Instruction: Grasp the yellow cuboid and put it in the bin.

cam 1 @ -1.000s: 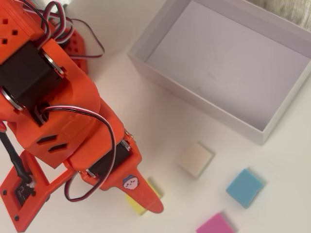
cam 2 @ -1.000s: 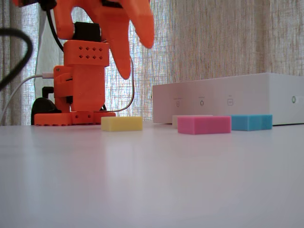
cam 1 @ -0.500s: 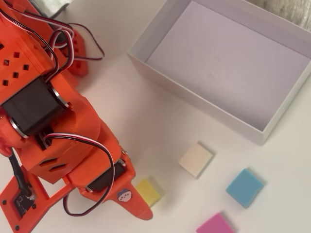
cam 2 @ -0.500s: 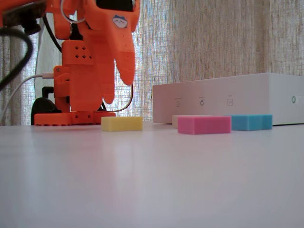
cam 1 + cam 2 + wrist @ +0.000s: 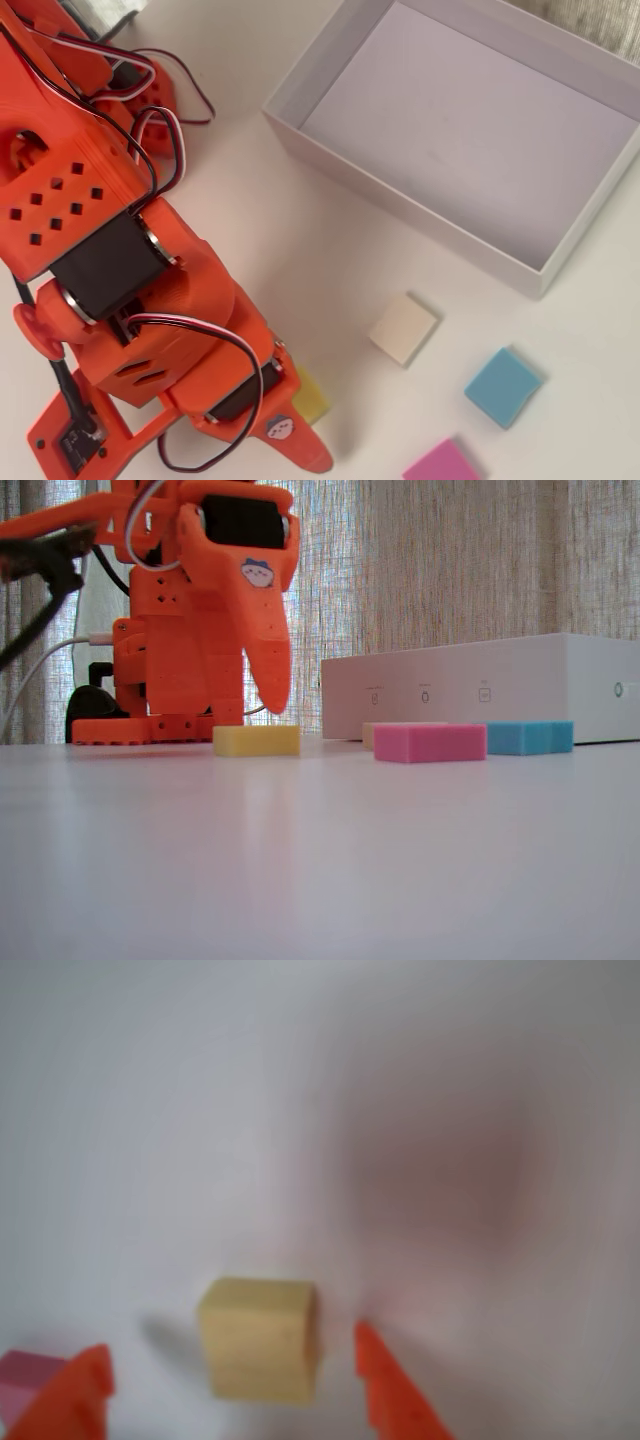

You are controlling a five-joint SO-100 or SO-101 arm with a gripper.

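my end effector (image 5: 230, 1375) hangs spread wide over the yellow cuboid (image 5: 260, 1338), which lies flat on the bench (image 5: 320, 860) between my two fingers (neither touches it, as far as the blurred wrist view shows). nothing is grasped yet; closing, lifting and carrying to the bin (image 5: 545, 270) all remain, i judge. count: one yellow cuboid, one cream block (image 5: 403, 328), one blue block (image 5: 502, 387), one pink block (image 5: 442, 464), one empty bin.
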